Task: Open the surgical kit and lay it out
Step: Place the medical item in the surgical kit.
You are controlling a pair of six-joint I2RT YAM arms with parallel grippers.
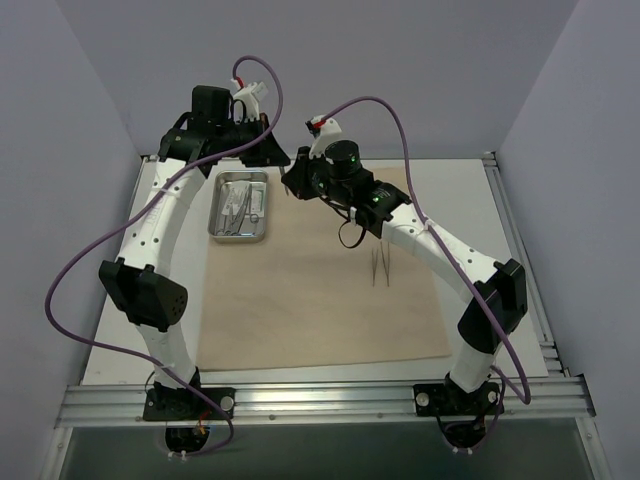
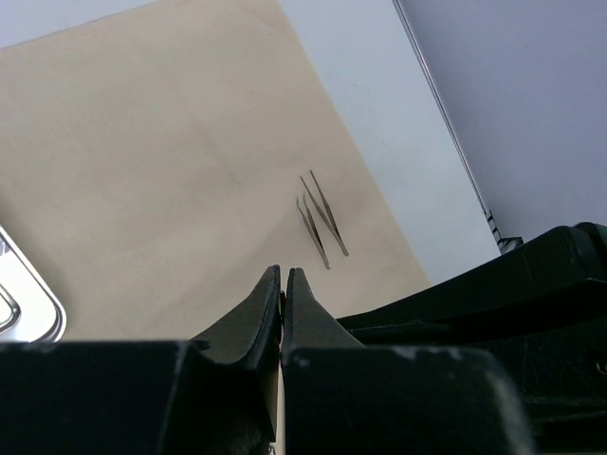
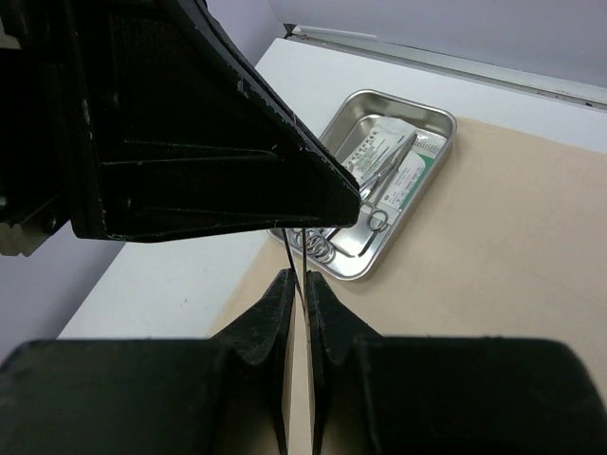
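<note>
So, starting from the near edge where the arms are bolted down: the beige cloth wrap (image 1: 300, 310) is fully spread out flat and covers most of the white table (image 1: 465, 185). Nothing's on the near half of it.

A bit further in, right of centre, the thin tweezers (image 1: 380, 266) lie on the cloth. From the left wrist cam it looks like two pairs side by side, tips pointing roughly toward the far edge. The right arm's forearm passes above them.

Past that, at the far-left corner of the cloth, sits the small steel tray (image 1: 240, 238). In the right wrist view it straddles the cloth's left edge, partly on cloth and partly on bare table. Inside are the scissor-handled instruments (image 3: 375, 204), ring handles toward the near end, lying over two small packets (image 3: 377, 144) with green and white print.

Both grippers are up in the air around the far side of the cloth, just right of the tray and really close together.

- The left gripper (image 2: 285, 273) has its fingers pressed together, and I can't make out anything between them.
- The right gripper (image 3: 297, 277) is closed up too and sits just below the left one's fingers. A thin dark strand (image 3: 292, 254) runs from under the left gripper down through the slit between the right one's fingers. No idea what that strand is, or whether it's actually pinched.
</note>
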